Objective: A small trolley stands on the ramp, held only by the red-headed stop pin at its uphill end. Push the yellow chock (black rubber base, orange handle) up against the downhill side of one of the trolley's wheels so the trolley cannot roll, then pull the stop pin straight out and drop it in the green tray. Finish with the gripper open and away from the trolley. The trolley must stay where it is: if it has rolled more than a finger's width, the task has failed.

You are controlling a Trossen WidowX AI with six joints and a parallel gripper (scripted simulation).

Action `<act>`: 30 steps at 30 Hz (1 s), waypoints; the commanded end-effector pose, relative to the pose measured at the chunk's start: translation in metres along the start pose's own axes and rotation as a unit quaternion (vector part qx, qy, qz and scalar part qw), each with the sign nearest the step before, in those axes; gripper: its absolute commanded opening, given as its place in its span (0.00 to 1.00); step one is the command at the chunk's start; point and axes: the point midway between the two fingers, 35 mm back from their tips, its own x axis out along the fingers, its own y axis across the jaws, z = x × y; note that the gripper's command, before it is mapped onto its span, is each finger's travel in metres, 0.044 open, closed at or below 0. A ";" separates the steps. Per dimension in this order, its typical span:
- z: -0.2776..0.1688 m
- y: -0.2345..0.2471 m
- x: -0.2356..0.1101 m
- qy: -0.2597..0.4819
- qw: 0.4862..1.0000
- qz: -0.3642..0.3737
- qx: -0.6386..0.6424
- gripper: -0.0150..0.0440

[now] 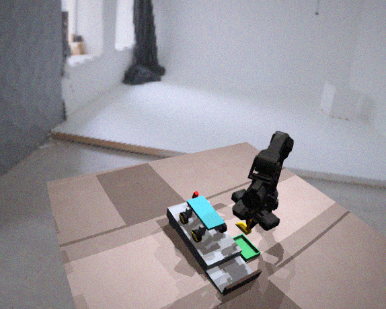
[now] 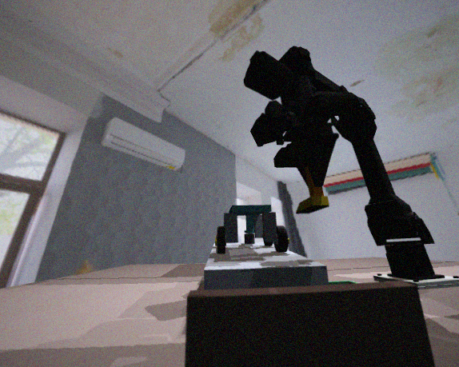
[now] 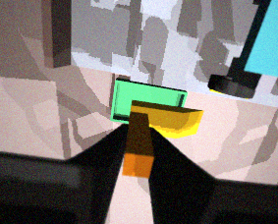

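My gripper (image 1: 249, 223) (image 2: 311, 183) (image 3: 137, 131) is shut on the orange handle of the yellow chock (image 1: 243, 227) (image 2: 312, 204) (image 3: 176, 120) and holds it above the table, beside the ramp (image 1: 206, 245) (image 2: 266, 266) (image 3: 151, 38). The trolley (image 1: 206, 213) (image 2: 250, 220) with its cyan deck stands on the ramp; one black wheel (image 3: 233, 84) shows in the wrist view. The red head of the stop pin (image 1: 195, 194) shows at the trolley's uphill end. The green tray (image 1: 247, 247) (image 3: 146, 98) lies on the table beside the ramp, below the chock in the wrist view.
A dark stop block (image 1: 241, 281) (image 2: 307, 325) closes the ramp's low end. The arm's base (image 2: 417, 279) stands on the table to the right of the ramp. The table's edges lie well away from the ramp's low end.
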 end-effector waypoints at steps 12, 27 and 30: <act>0.017 0.009 0.004 0.000 0.999 -0.048 0.001 0.25; 0.030 0.010 0.021 0.000 0.999 -0.048 0.001 0.25; 0.031 0.009 0.028 0.000 0.999 -0.048 0.001 0.25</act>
